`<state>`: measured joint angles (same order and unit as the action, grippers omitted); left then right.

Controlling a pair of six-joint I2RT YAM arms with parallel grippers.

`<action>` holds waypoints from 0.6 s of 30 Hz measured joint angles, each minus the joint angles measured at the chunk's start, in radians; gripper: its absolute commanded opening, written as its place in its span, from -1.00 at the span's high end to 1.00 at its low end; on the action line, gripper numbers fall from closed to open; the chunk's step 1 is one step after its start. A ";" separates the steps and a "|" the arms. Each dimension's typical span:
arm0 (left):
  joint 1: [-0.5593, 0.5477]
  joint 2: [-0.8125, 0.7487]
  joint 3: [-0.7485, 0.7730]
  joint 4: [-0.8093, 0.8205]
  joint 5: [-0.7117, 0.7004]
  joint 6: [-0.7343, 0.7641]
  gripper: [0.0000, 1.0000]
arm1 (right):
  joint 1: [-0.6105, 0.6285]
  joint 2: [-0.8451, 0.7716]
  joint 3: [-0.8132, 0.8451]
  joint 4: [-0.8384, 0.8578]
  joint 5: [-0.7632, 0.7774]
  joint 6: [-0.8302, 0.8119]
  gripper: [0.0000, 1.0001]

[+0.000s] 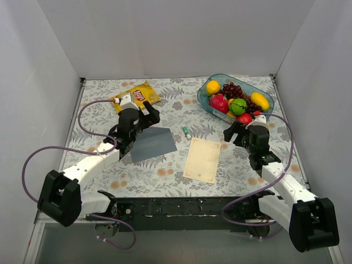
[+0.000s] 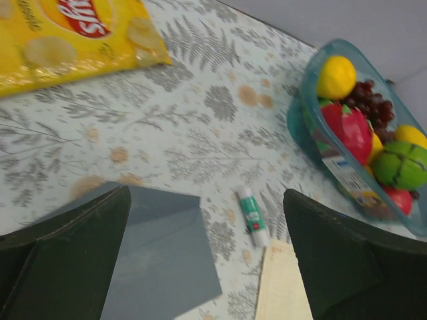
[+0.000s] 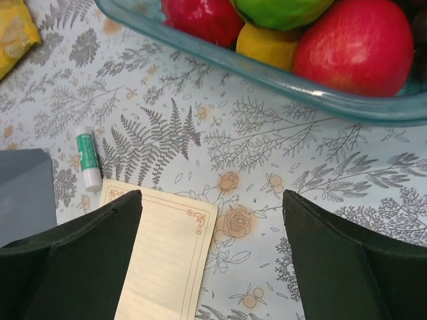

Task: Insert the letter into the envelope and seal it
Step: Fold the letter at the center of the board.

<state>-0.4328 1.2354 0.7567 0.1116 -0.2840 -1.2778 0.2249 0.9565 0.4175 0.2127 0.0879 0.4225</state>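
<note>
The grey-blue envelope [image 1: 154, 143] lies flat on the floral cloth, left of centre. To its right lies the cream letter [image 1: 203, 159] with its thin border line. My left gripper [image 1: 149, 117] hovers open over the envelope's far edge. In the left wrist view the left gripper [image 2: 205, 200] holds nothing, with the envelope [image 2: 167, 260] and a strip of the letter [image 2: 283, 287] below it. My right gripper [image 1: 234, 131] stands open to the right of the letter's far corner. Through the right wrist camera the right gripper [image 3: 212, 197] is empty above the letter [image 3: 167, 260]; a corner of the envelope [image 3: 23, 193] shows at the left.
A green and white glue stick [image 1: 187, 131] lies between envelope and letter at their far ends. A yellow crisp bag [image 1: 137, 94] lies at the back left. A teal bowl [image 1: 204, 98] of fruit stands at the back right. White walls enclose the table.
</note>
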 measured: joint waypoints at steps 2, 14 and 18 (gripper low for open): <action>-0.066 -0.001 0.007 -0.003 0.011 0.000 -0.96 | 0.000 0.023 -0.008 0.000 -0.027 0.010 -0.84; -0.393 -0.012 -0.087 0.021 0.173 0.051 -0.85 | 0.000 0.190 -0.023 0.058 -0.227 0.048 -0.81; -0.441 -0.006 -0.112 0.060 0.209 0.073 -0.87 | 0.000 0.254 -0.023 0.060 -0.271 0.046 -0.80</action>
<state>-0.8734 1.2297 0.6445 0.1711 -0.0750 -1.2049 0.2249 1.2110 0.3946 0.2726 -0.1829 0.4683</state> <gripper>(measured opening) 0.925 0.904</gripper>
